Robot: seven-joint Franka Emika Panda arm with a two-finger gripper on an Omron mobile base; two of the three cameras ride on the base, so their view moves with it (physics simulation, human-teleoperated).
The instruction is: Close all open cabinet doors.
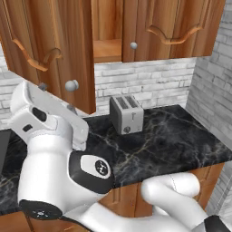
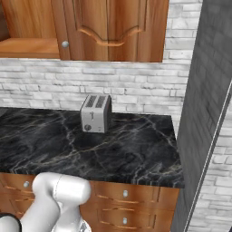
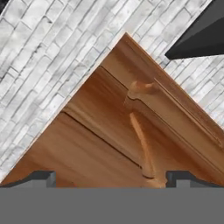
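One tall reddish-brown cabinet door (image 1: pixel 54 45) stands swung out toward me at the upper left, its round silver knob (image 1: pixel 71 84) near its lower edge. Beside it the cabinet's inside shelf (image 1: pixel 107 50) is exposed. The door to its right (image 1: pixel 172 27) lies flat against the cabinet, with its knob (image 1: pixel 133 45) at the lower left corner; the right base view has the same shut door (image 2: pixel 108 27). My gripper (image 3: pixel 111 178) is open and holds nothing. Its fingertips (image 3: pixel 43 177) stand wide apart close in front of the open door's arched panel (image 3: pixel 131 131). The white hand (image 1: pixel 50 113) is raised just below that door.
A silver toaster (image 1: pixel 126 114) stands on the black marble counter (image 1: pixel 181 140) against the white brick wall. Wooden drawer fronts (image 2: pixel 124 194) run under the counter. A tall grey wall (image 2: pixel 204 90) closes the counter's right end.
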